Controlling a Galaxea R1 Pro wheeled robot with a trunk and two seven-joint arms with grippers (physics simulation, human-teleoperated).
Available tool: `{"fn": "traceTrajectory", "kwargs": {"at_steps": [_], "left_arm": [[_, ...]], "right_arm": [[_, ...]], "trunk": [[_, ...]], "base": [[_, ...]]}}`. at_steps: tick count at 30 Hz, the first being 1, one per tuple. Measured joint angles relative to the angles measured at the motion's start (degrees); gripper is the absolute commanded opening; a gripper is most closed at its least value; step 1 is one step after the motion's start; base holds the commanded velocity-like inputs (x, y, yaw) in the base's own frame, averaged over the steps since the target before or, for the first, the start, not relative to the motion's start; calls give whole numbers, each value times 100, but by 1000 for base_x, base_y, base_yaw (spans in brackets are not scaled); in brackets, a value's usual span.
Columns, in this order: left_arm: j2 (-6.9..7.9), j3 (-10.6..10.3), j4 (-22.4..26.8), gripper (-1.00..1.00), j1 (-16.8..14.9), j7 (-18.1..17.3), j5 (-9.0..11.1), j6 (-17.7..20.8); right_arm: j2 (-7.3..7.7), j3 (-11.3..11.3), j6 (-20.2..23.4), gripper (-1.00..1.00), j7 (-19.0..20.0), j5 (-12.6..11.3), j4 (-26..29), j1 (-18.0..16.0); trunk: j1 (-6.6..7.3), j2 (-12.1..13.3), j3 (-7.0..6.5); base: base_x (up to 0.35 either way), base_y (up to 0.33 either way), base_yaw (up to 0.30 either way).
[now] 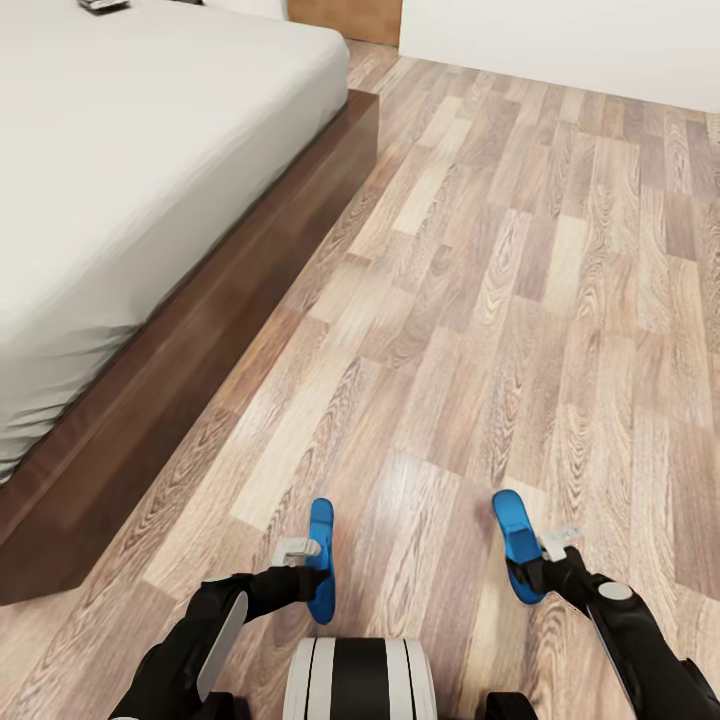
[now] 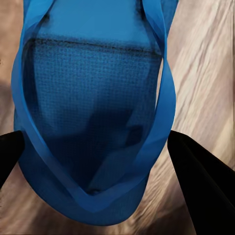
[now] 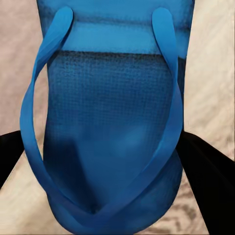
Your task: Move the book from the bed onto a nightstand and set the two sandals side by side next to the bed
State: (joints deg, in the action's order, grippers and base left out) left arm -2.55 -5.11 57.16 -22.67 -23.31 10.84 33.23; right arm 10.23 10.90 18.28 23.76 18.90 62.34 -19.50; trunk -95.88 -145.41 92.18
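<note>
while each end effector (image 1: 318, 578) (image 1: 527, 572) grips a sandal (image 1: 321, 545) (image 1: 517, 540), both clear the floor (image 1: 500, 300).

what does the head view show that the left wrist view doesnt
Head view alone: the bed, the book at its far end, the right gripper clamping the other sandal.
Left wrist view alone: the straps and textured footbed of the sandal.
Both: that sandal in the left gripper, over the wood floor.

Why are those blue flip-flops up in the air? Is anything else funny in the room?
Each bright blue sandal sits between a gripper's jaws: one in the left gripper, one in the right gripper, held on edge above the wooden floor. Apart from that, nothing looks spilled, broken or crooked.
</note>
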Motion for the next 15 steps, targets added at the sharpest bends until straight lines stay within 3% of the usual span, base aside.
{"fn": "traceTrajectory", "kwargs": {"at_steps": [15], "left_arm": [[-8, -1, 0, -100, 0, 0, 0, 0]], "right_arm": [[-2, 67, 19, -100, -6, -5, 347, 1]], "trunk": [[39, 20, -332]], "base": [[0, 0, 0]]}}
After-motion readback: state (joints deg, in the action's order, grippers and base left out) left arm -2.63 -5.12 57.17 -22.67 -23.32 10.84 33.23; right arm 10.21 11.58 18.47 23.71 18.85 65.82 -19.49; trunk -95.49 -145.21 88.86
